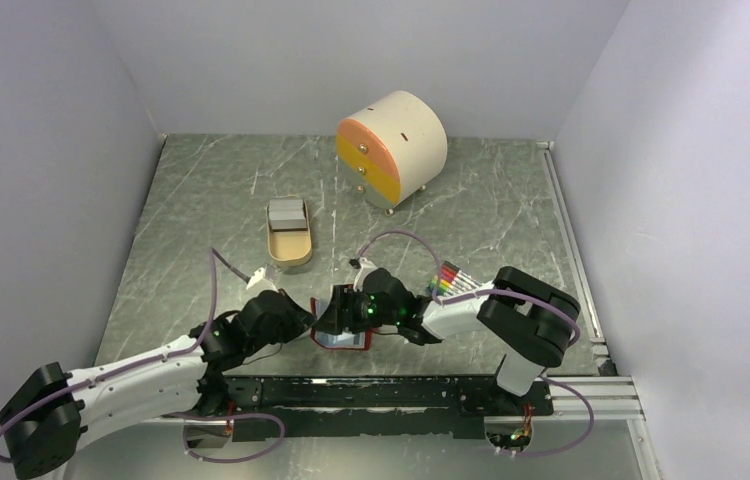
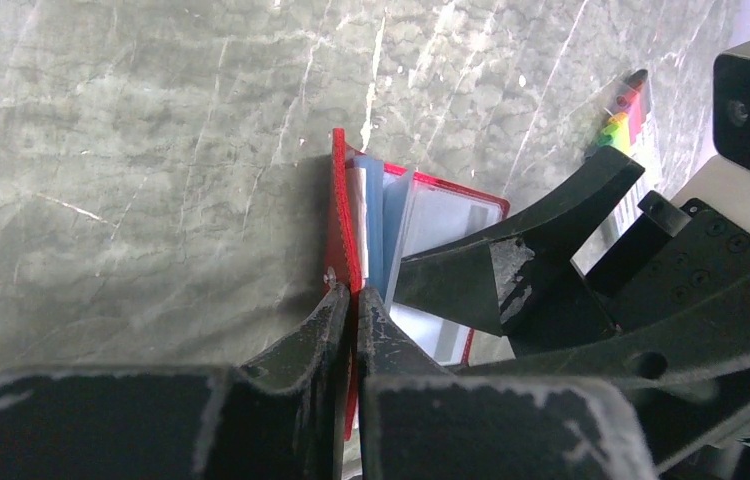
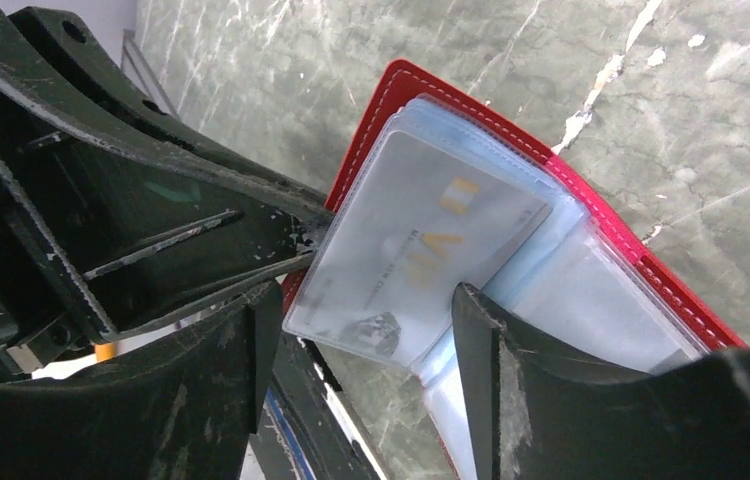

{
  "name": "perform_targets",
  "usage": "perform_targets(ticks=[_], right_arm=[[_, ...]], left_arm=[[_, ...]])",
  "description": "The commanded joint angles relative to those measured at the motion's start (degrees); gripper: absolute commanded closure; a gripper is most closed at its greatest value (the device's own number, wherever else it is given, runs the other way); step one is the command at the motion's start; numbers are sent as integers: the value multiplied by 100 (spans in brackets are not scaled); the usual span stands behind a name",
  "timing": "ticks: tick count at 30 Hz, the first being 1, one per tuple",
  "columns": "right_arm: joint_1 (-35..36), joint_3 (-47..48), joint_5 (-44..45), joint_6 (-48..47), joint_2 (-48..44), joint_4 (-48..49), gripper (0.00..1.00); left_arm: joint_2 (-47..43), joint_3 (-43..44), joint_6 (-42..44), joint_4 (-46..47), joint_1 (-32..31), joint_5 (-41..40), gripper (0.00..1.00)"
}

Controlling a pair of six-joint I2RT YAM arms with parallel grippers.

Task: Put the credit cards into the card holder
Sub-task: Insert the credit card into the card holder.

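Observation:
The red card holder (image 1: 344,339) lies open near the table's front edge, its pale blue pockets (image 2: 396,215) fanned up. My left gripper (image 2: 354,293) is shut on the card holder's red cover (image 2: 341,215) and holds it upright. A silver-grey credit card (image 3: 421,245) sits partly inside a clear pocket of the card holder (image 3: 591,215). My right gripper (image 3: 361,325) is open, its fingers (image 3: 476,330) standing either side of the card's outer end. In the top view both grippers, left (image 1: 308,318) and right (image 1: 335,316), meet over the card holder. More credit cards (image 1: 287,213) lie in the tan tray.
The tan oval tray (image 1: 291,252) stands behind the left arm. A bundle of rainbow-coloured sticks (image 1: 448,278) lies by the right arm. A round cream drawer box (image 1: 396,145) with orange and yellow fronts stands at the back. Walls close in three sides.

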Motion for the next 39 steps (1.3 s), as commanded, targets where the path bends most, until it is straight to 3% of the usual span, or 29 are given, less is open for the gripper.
perform_targets(ticks=[1, 11, 19, 27, 39], right_arm=[[-39, -93, -161, 250, 29, 631, 31], [-79, -122, 199, 517, 34, 405, 36], [-249, -539, -37, 1052, 96, 1450, 30], [-324, -625, 26, 1420, 143, 1617, 28], [-322, -282, 440, 1154, 16, 527, 38]], left_arm=[[300, 146, 175, 495, -60, 422, 91], [215, 39, 139, 635, -69, 461, 91], [311, 111, 147, 472, -78, 445, 91], [298, 105, 154, 459, -78, 430, 91], [163, 68, 281, 665, -78, 512, 91]])
